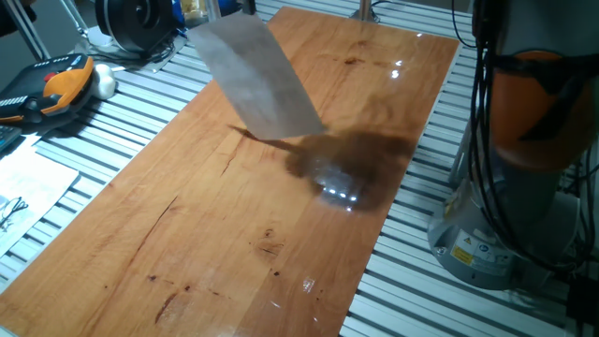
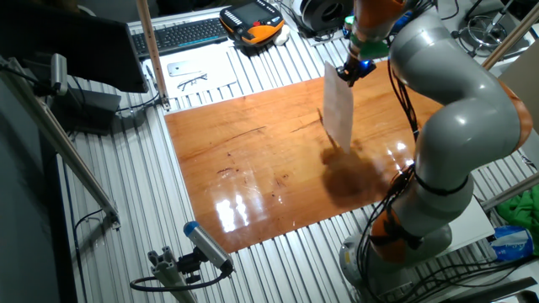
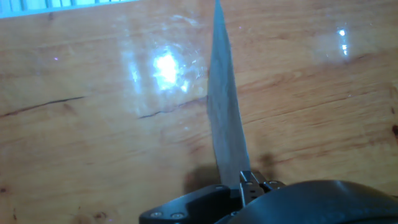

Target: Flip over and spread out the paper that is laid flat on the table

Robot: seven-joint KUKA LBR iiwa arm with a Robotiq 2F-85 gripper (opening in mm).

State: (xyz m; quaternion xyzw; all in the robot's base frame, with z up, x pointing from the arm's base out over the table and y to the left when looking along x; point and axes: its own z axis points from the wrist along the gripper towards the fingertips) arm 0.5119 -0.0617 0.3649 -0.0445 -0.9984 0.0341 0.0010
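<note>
The gripper point(image 3: 244, 182) is closed on the top edge of 1 thin white paper point(image 1: 257, 80), which hangs flat, uncreased, above the glossy reddish-brown table point(image 1: 187, 243).

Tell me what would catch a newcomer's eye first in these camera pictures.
First, the paper: a white sheet hanging in the air over the far part of the glossy reddish-brown table, pinched at its top edge by the gripper with the jaws closed on it. Next, the big grey robot arm arching over the table's right side, and the dark shadow it throws on the wood beneath.
</note>
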